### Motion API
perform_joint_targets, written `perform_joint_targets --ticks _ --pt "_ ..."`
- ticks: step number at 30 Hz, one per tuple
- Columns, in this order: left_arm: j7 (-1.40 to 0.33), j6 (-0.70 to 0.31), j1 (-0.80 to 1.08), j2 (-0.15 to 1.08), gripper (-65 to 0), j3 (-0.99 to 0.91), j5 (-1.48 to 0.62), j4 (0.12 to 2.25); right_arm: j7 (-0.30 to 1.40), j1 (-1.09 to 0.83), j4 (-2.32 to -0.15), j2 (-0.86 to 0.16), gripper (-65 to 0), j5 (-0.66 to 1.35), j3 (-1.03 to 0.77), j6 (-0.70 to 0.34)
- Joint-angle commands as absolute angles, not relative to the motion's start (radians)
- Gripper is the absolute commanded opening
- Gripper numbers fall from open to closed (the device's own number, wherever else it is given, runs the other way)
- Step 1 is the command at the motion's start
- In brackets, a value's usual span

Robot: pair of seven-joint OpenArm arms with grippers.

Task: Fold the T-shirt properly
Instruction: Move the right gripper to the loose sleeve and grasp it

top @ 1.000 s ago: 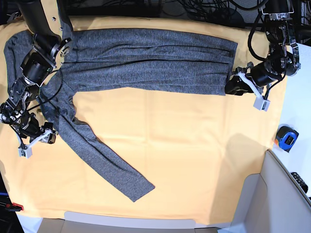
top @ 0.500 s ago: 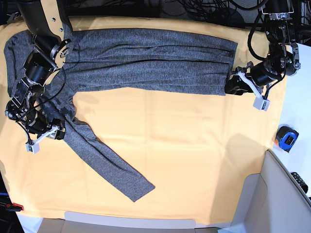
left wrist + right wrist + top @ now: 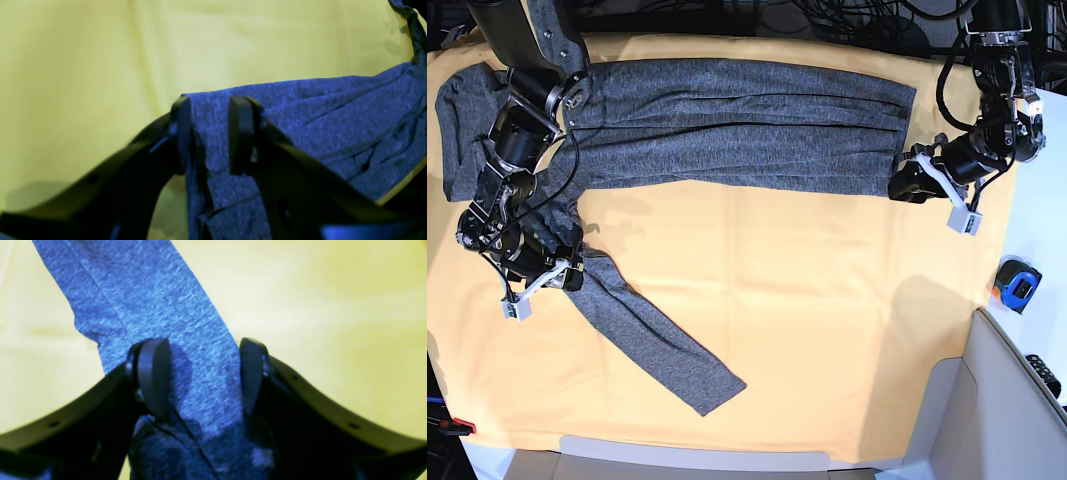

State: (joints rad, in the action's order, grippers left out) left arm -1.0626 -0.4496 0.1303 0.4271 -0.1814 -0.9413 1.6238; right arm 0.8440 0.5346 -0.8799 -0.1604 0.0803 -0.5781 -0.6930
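Moved my right gripper (image 3: 567,277) inward onto the T-shirt (image 3: 747,125) sleeve; jaws spread, straddling it. My left gripper (image 3: 208,133) sits at the hem corner, jaws slightly apart. Shirt's flat on the yellow cloth (image 3: 827,330). Sleeve fold pending: pinch, lift, carry across.

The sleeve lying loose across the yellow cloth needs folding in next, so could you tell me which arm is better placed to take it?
Probably the right. Its claw is open astride the sleeve near the shoulder, while the left claw sits at the T-shirt hem, far from it.
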Motion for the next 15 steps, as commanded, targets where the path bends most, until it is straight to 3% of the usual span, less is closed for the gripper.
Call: perform_joint_targets --ticks 1,3,6,10,15 --pt "-1.044 -0.455 0.120 0.444 -46.7 -0.186 -0.955 1.638 0.906 0.538 -0.875 -0.153 -34.5 0.048 -0.572 -0.698" --pt "-1.044 -0.455 0.120 0.444 -46.8 -0.188 -0.955 1.638 0.906 0.538 -0.875 -0.150 -43.4 0.048 -0.572 -0.698" --pt "-1.044 -0.455 0.120 0.444 -46.8 -0.189 -0.955 1.638 0.906 0.538 -0.875 -0.147 -63.6 0.048 -0.567 -0.698" --pt "-1.044 -0.455 0.114 0.444 -46.8 -0.188 -0.955 1.638 0.905 0.526 -0.926 -0.150 -64.9 0.048 -0.444 -0.698" --pt "-1.044 -0.453 0.114 0.443 -46.8 -0.186 -0.955 1.638 0.906 0.374 -1.271 -0.147 -65.0 0.048 -0.288 -0.698"
